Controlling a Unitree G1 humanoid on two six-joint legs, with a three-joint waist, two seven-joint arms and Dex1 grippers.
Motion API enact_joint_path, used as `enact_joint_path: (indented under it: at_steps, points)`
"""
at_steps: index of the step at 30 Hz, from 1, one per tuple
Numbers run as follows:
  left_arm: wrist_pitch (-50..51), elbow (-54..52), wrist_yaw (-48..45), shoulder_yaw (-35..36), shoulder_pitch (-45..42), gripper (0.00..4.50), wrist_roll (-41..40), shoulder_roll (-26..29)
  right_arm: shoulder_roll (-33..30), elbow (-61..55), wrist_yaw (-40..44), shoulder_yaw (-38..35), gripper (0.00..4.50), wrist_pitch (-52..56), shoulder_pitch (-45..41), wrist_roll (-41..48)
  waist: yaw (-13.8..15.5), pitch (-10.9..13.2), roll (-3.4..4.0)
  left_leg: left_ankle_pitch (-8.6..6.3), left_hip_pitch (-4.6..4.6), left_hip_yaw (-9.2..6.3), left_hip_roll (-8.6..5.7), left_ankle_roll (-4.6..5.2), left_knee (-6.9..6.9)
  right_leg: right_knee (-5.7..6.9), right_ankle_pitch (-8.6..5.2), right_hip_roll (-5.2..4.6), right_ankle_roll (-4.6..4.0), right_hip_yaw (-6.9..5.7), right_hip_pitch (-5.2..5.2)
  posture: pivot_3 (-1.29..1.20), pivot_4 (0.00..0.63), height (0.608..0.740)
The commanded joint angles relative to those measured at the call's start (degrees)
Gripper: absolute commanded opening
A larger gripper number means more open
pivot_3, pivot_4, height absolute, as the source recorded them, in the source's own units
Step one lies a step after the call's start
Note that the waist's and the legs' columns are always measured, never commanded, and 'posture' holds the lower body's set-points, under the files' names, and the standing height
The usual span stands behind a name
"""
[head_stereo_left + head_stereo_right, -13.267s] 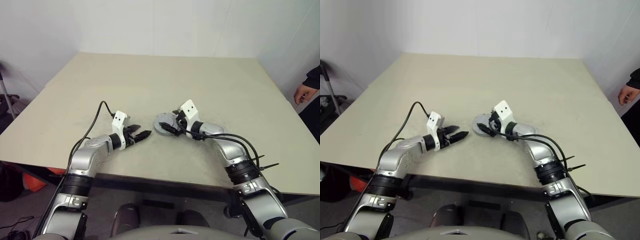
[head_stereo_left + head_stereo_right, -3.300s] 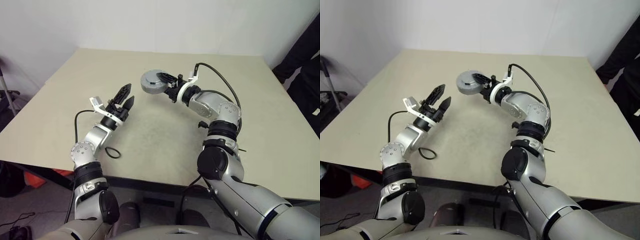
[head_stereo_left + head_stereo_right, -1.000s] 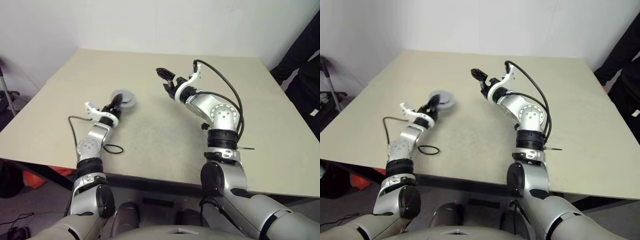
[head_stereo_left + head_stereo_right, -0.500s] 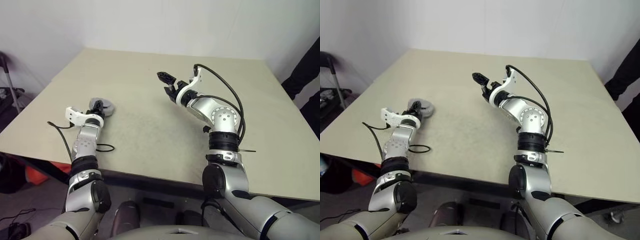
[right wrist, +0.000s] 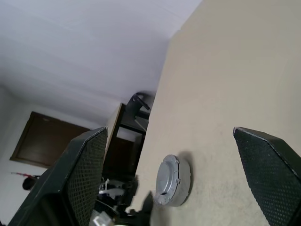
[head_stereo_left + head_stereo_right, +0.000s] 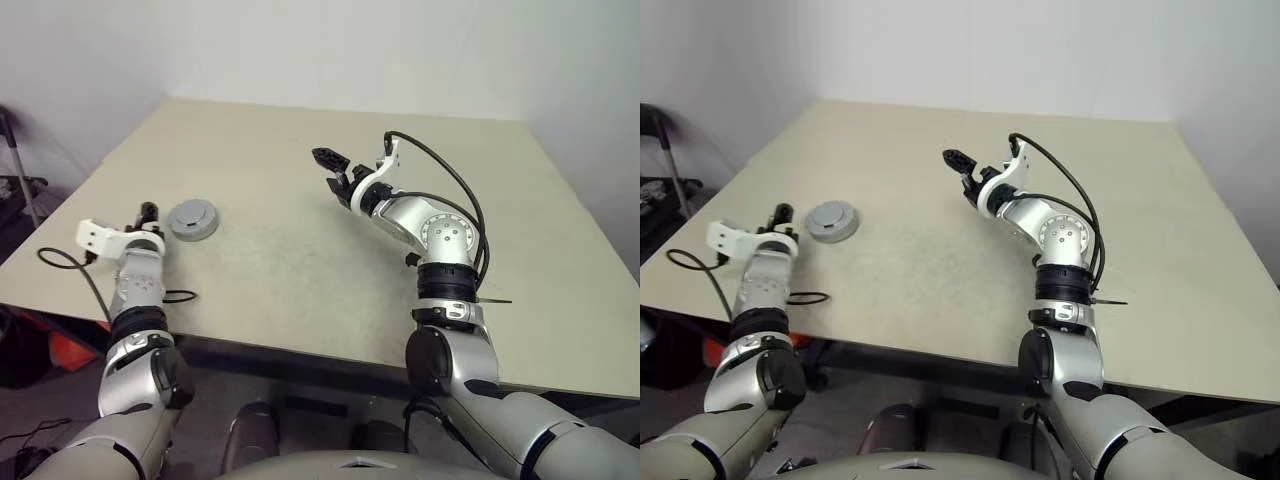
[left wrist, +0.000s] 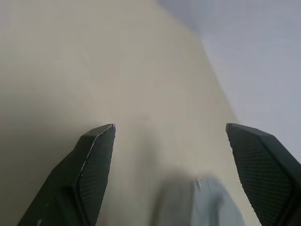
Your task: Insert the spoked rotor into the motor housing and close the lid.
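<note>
I see the closed motor housing (image 6: 193, 219) lying on the surface (image 6: 300, 270), lid (image 6: 832, 214) on top. Left gripper (image 6: 146, 212) just beside it, jaws apart; right gripper (image 6: 330, 170) well apart from it, jaws apart

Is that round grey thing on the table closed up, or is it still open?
Closed. The lid with its raised central boss sits flat on the motor housing; no copper windings or spokes show. It rests on the table, free of both grippers.

The motor housing (image 6: 193, 220) sits on the tabletop (image 6: 300, 250) at the left middle of the head view, near the tabletop's left edge, with the lid (image 6: 193, 213) on top of it. The left claw (image 6: 147, 213) is just left of it, apart from it. The right claw (image 6: 330, 167) hangs above the tabletop's centre, well right of the housing.
</note>
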Motion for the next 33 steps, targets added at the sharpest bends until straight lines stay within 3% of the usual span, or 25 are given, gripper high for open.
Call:
enact_joint_path:
  at_steps: [1,5,9,12,18,23,33]
  points:
    - [-2.41,-2.95,-4.07,-3.23,-1.64,4.01,3.10,1.15,-2.42,-3.89,6.38,6.47,4.37,-3.19,-0.86,-5.99,0.20,0.00,0.00,0.00,0.00,0.00,-0.02,0.00,0.01,0.00,0.01,-0.01,0.01,0.00,0.03,0.00,0.000,0.740]
    - [0.62,-12.04,-16.06,-12.70,0.18,4.01,6.40,0.78,-10.89,-9.02,20.54,20.23,4.37,-16.94,3.07,-22.11,1.43,0.00,-0.12,0.04,-0.17,-0.02,-0.05,-0.07,0.11,-0.04,0.07,-0.11,0.12,-0.14,0.08,0.00,0.000,0.740]
    - [9.04,-25.69,-30.62,-28.28,4.78,4.01,8.93,1.18,-26.41,-15.01,45.61,28.55,4.37,-20.30,10.21,-25.92,2.02,0.01,-0.18,0.01,-0.12,-0.06,-0.16,-0.04,0.24,-0.09,0.09,-0.31,0.16,-0.23,0.34,0.00,0.000,0.740]
    - [9.89,-30.82,-37.07,-40.13,8.80,4.01,15.50,1.31,-34.48,-17.51,54.27,32.69,4.37,-24.33,14.95,-30.62,2.09,0.00,-0.15,-0.12,0.09,-0.25,-0.19,0.17,0.30,-0.25,0.12,-0.38,0.22,-0.18,0.60,0.00,0.000,0.740]
    - [6.99,-29.55,-40.95,-49.15,11.46,4.01,23.42,-0.49,-40.04,-14.10,56.08,33.76,4.37,-28.47,19.20,-39.04,-0.28,0.04,-0.09,0.00,0.41,-0.30,0.10,0.01,0.33,-0.02,0.12,-0.06,-0.24,0.01,0.46,0.00,0.000,0.740]
    - [6.69,-28.25,-41.88,-48.91,11.50,4.01,24.50,-1.88,-38.78,-15.68,53.94,32.11,4.37,-28.20,21.22,-40.56,-0.41,0.06,-0.01,0.01,0.90,-0.14,0.18,-0.01,0.28,0.00,0.16,0.06,-0.43,0.20,0.68,0.00,0.000,0.740]
    - [8.70,-28.76,-42.57,-47.87,10.42,4.01,25.50,-1.53,-35.37,-14.81,50.42,30.88,4.37,-27.84,21.14,-42.79,-0.17,0.05,0.01,-0.22,0.96,0.16,0.09,0.40,0.35,-0.01,0.21,-0.06,-0.52,0.39,0.68,0.00,0.000,0.740]
